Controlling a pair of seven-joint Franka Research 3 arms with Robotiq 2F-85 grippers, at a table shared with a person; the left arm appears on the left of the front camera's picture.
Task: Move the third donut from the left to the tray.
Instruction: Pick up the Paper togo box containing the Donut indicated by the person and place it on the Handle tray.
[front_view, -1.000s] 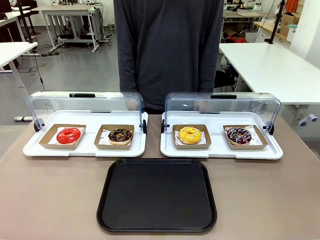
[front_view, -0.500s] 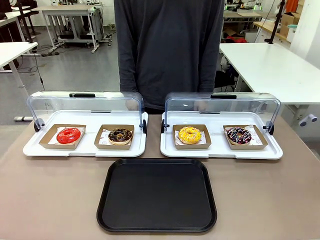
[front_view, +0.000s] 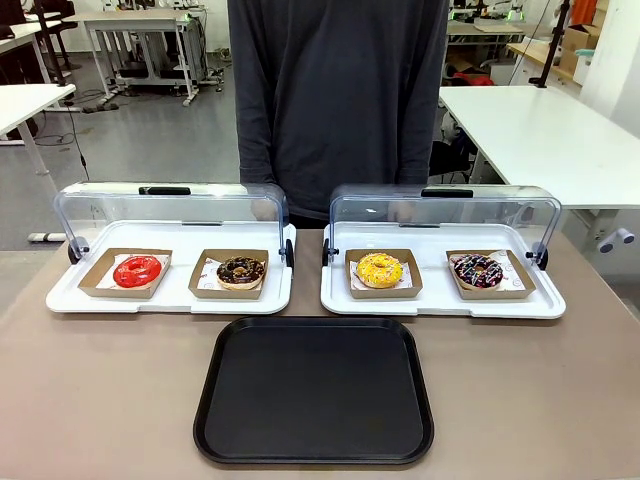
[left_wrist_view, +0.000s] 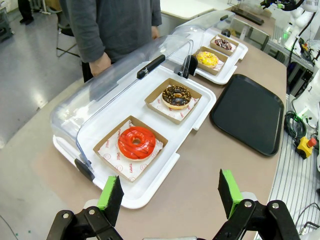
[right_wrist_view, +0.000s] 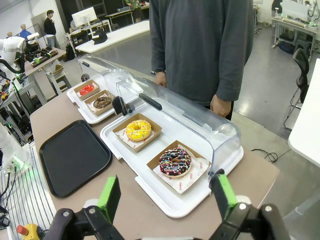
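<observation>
**Hanging open and empty: two pincers by the donuts**

The right pincer (right_wrist_view: 166, 197) hung above the brown table (right_wrist_view: 125, 210). Its two green-padded fingers stood far apart and held nothing. The left pincer (left_wrist_view: 170, 197) was just the same, wide open and empty.

A strip of bare table lay between each pincer and the nearest white tray. Both clear lids (front_view: 445, 215) were tipped back toward the person (front_view: 335, 90), so the near side of each white tray was open.

The yellow donut (right_wrist_view: 138, 130) was a shiny ring with tiny sprinkles. It sat on a square brown cardboard holder (right_wrist_view: 120, 134) in the right white tray (right_wrist_view: 170, 205), on the side nearer the middle of the table. Seen from the right pincer, it lay well apart, farther off than a chocolate donut with sprinkles (right_wrist_view: 175, 162).

The black tray (right_wrist_view: 75, 155) was flat and smooth, with round corners and a low rim. It lay on the table just in front of the two white trays, with nothing on it.
</observation>
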